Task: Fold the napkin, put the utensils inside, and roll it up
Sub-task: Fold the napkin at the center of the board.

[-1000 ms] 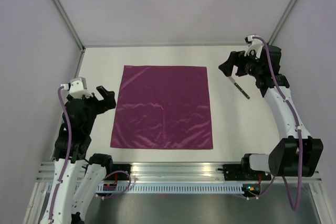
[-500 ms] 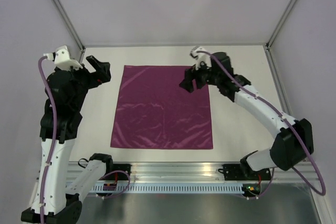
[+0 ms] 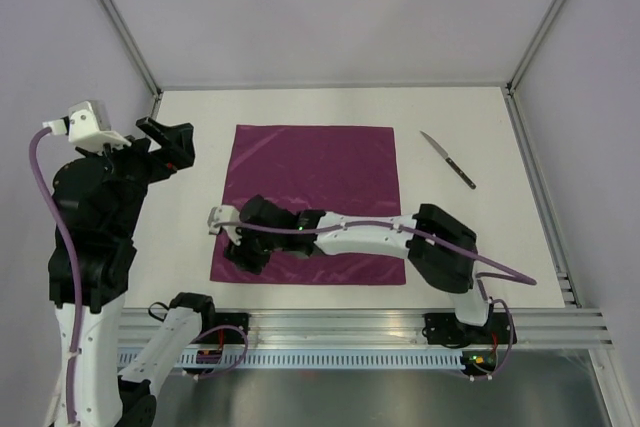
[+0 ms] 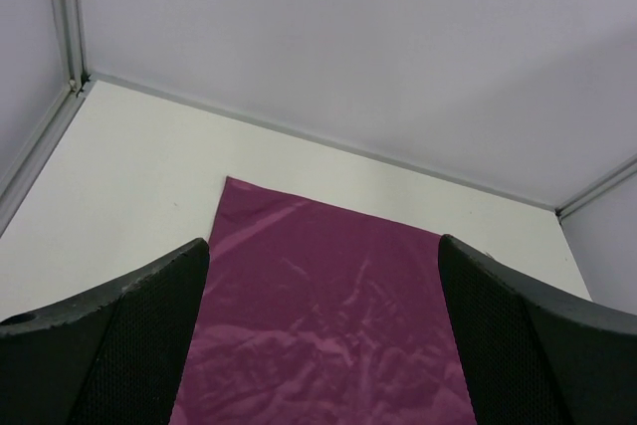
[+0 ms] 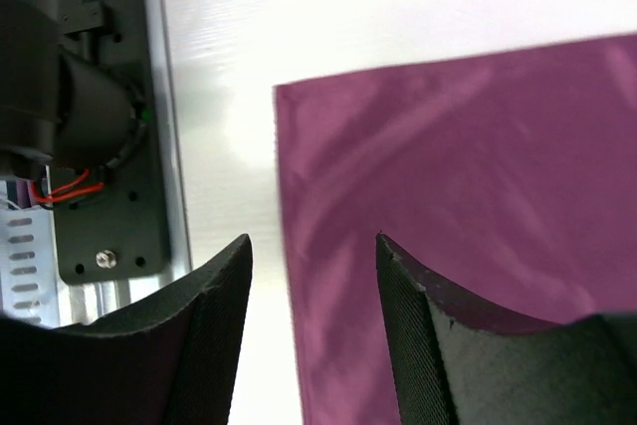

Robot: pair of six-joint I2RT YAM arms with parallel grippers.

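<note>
Cloth takes most of the ground under the right gripper (image 3: 240, 255). This is the napkin (image 3: 310, 197), a square of plum-purple fabric with a soft satin shine, and it lies flat and open on the white table (image 3: 470, 237) with only light wrinkles. The right arm reaches low across the near side of the napkin, and its gripper hangs near the near-left corner. In the wrist view its two dark, grainy fingers (image 5: 189, 335) stand a moderate gap apart. The near edge of the napkin runs below that gap and the corner is just ahead of the tips. We see nothing between the fingers, and we cannot tell if they touch the cloth.

To one side of this gripper, past the bare strip of table, sits a black mounting plate (image 5: 109, 176) with screws, and red wires (image 5: 60, 189) show at its side. It lies close, but it is not between the fingers and the napkin.

The knife (image 3: 447, 160), slim, with a pale blade and a black handle, lies alone on the table well behind the right gripper, beyond the napkin's far-right corner.

The left gripper (image 3: 170, 142) is raised beside the napkin's far-left corner, with its jaws spread wide and empty. The napkin lies ahead of it and below, and pale smooth walls (image 4: 348, 37) stand beyond.
</note>
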